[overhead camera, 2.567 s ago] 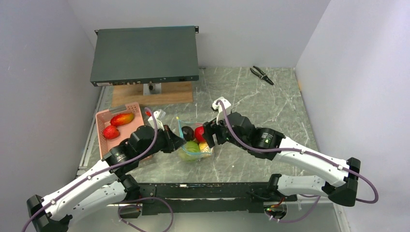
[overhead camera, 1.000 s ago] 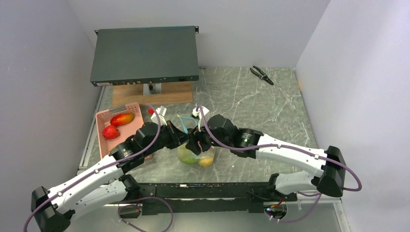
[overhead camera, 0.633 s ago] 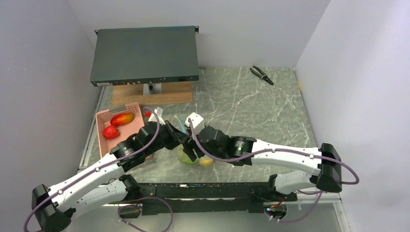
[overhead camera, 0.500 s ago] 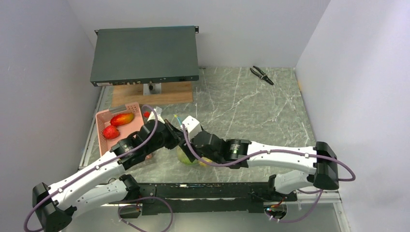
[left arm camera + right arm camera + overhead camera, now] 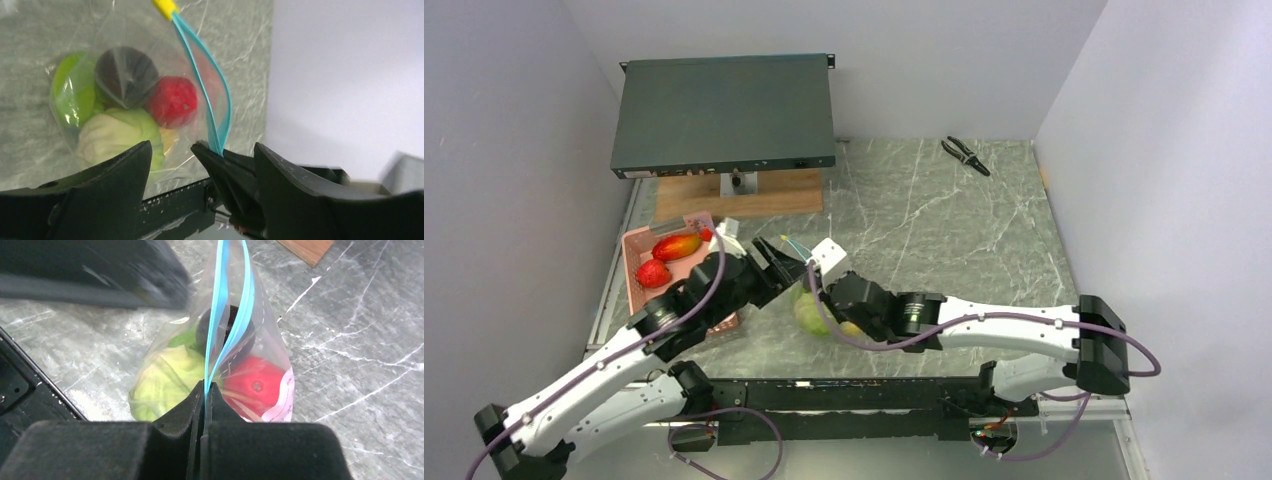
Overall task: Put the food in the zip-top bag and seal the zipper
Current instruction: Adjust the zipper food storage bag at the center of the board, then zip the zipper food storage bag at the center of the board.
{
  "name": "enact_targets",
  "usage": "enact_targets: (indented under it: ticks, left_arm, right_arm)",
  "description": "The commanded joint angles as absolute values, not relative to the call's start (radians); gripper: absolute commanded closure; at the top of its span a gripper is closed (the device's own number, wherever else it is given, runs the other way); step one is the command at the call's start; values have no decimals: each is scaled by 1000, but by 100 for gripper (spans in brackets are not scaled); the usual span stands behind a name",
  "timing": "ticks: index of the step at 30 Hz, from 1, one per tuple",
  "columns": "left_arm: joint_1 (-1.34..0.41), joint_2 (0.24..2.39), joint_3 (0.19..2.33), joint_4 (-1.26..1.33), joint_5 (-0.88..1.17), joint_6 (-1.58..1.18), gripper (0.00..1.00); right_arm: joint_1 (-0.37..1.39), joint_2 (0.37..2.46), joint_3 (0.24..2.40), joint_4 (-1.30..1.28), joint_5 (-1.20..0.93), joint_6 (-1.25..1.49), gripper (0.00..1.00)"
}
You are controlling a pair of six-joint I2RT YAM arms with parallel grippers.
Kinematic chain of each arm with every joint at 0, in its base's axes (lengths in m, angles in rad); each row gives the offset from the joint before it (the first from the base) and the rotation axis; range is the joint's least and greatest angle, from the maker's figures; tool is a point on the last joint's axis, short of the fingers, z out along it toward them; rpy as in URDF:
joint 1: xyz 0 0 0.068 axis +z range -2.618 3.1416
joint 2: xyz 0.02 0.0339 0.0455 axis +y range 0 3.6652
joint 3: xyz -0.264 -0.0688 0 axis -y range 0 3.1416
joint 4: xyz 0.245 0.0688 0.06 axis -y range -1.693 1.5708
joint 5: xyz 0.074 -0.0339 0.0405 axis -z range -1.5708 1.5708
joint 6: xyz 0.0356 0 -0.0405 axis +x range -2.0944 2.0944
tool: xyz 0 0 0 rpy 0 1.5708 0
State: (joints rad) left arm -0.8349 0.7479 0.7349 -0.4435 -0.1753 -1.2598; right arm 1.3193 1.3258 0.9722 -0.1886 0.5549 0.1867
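Note:
The zip-top bag (image 5: 260,365) hangs over the marble. It holds food: a pale green cabbage (image 5: 165,375), a red fruit (image 5: 255,382) and a dark purple one (image 5: 125,70). My right gripper (image 5: 205,386) is shut on the teal zipper (image 5: 220,310) at one end; beyond the pinch the two strips bow apart. A yellow slider (image 5: 165,7) sits at the far end. My left gripper (image 5: 202,146) stands open around the right gripper's tips, touching nothing. From above, the left gripper (image 5: 782,268) and right gripper (image 5: 812,280) meet over the bag (image 5: 824,312).
A pink basket (image 5: 631,242) at the left holds a red-yellow mango (image 5: 676,245) and a red strawberry (image 5: 652,273). A dark flat device (image 5: 724,110) rests on a wooden block at the back left. Pliers (image 5: 965,155) lie at the back right. Walls close in on both sides.
My right gripper slid left along the zipper and shut on its end. My left gripper let go of the zipper, opened and rose a little.

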Motion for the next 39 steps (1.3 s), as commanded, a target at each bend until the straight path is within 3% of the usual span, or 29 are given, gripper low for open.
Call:
enact_targets:
  ticks: [1,8,15,18,22,26,35,39]
  left_arm:
    - [-794,599,703,-410,-223,-1059,19]
    - [-789,378,587,-309,-224,-623,15]
    - [-777,427,600,-352,72,-220,13]
    - [-771,534,645,-433,60,-121,14]
    - [-712,534,601,-346,50,-127,15]
    - [-683,422,473,-147,33,-199,15]
    - [-683,273,33,572,130,-316,14]
    - [-682,267,3,651,150,-262,15]
  right_arm:
    - [1239,1218,897,-41,386,141,100]
    - [994,1119,807,17,-154,88,100]
    - [874,1093,795,-33,-487,13,100]
    - [848,1076,779,-10,-566,16,100]
    - [807,1054,764,21,-603,48,100]
    - [771,1040,741,36,-646,65,100]
    - [741,1038,715,65,-715,105,100]
    - [741,1044,721,57,-737,106,100]
